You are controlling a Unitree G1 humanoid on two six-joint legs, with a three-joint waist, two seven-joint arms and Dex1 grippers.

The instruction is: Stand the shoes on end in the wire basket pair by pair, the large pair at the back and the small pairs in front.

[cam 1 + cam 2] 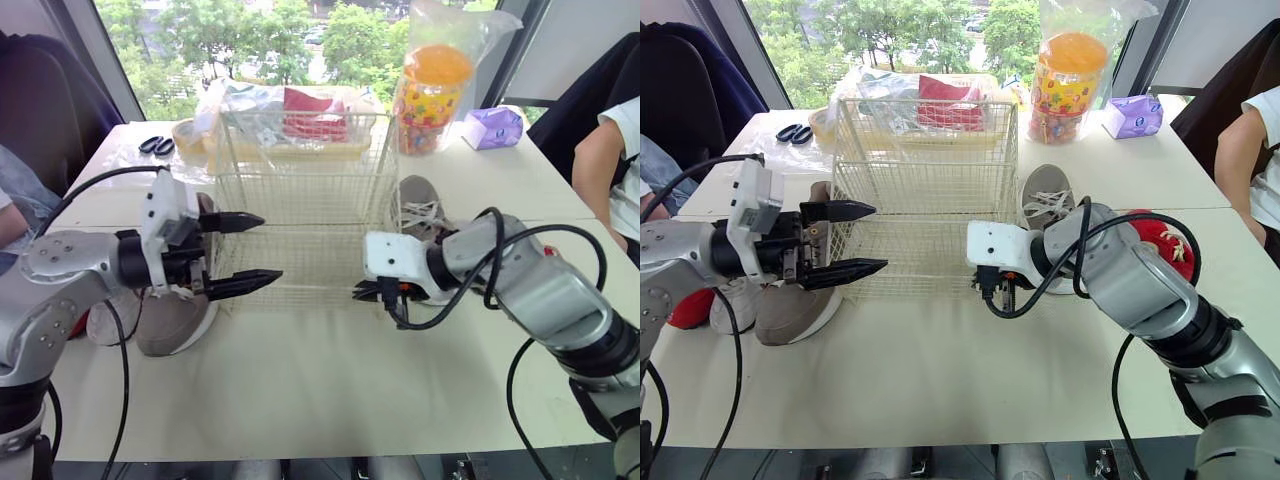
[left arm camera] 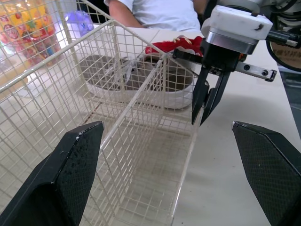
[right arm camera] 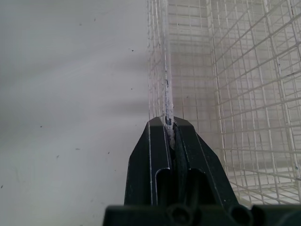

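While trees show through the window (image 1: 280, 40) up top, the pale table (image 1: 320, 400) holds the wire basket (image 1: 300, 200). Left gripper (image 1: 271, 247) gapes wide, right gripper (image 3: 169, 125) pinches a basket wire.

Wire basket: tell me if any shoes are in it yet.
Empty. The wire basket shows only bare mesh inside; the grey shoe and tan shoe lie on the table outside it.
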